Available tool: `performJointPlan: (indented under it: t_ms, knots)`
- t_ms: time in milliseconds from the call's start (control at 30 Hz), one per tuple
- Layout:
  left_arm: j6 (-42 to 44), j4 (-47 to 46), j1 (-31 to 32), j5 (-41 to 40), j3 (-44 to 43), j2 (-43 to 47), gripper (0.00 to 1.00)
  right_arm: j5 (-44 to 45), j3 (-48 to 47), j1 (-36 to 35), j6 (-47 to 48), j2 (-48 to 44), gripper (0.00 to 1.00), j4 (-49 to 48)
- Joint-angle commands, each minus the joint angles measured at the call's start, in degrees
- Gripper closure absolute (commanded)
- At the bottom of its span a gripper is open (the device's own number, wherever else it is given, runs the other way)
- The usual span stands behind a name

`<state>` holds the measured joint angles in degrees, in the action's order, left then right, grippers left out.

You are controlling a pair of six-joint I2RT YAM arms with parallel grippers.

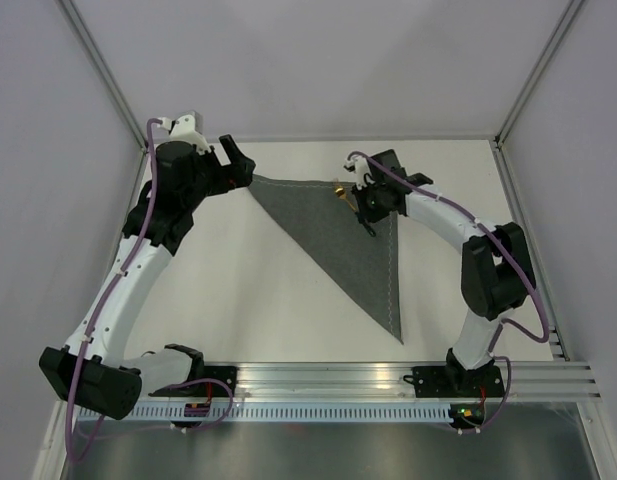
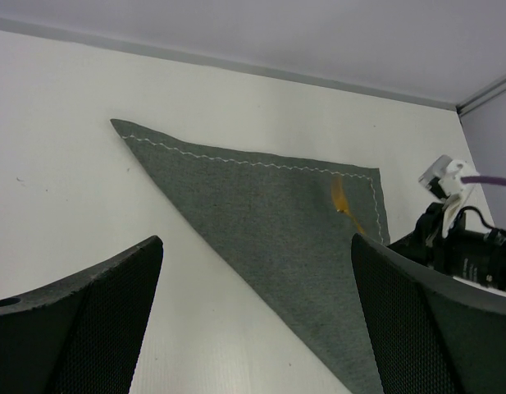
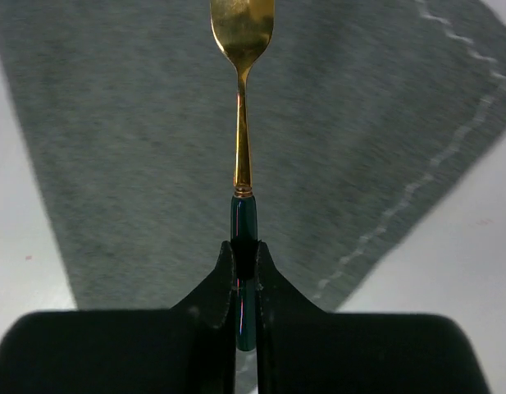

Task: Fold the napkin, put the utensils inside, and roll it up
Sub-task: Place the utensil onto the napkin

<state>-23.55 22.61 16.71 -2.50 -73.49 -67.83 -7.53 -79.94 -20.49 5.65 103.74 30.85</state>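
Note:
The dark grey napkin lies folded into a triangle on the white table, one point toward the near edge; its stitched border runs along the far side. A gold-headed utensil with a dark handle hangs over the napkin's far right corner. My right gripper is shut on that handle, and in the top view it hovers over the same corner with the gold head pointing left. Just beyond the napkin's far left corner, my left gripper is open with nothing between its fingers.
A grey aluminium rail carrying the arm bases runs along the near edge. White enclosure walls with metal corner posts bound the table at the back and sides. The right arm's wrist shows at the right of the left wrist view.

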Motion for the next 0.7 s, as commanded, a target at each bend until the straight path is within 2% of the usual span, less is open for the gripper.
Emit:
performJointPlan:
  t_ms: [0,167,667]
  knots:
    - [-2.11,-0.82,-0.36,-0.31,-3.32,-0.37,0.00,2.25,-0.91,-5.86,-2.75,-0.83,1.00,0.00]
    - [-2.20,0.24,-0.36,-0.66,-4.20,-0.37,0.00,1.82,-3.73,-12.02,-5.47,3.48,1.00,-0.09]
    - [-1.32,1.56,-0.36,-1.89,-4.73,-0.37,0.00,5.68,-2.68,-20.64,-7.49,9.72,0.99,-4.66]
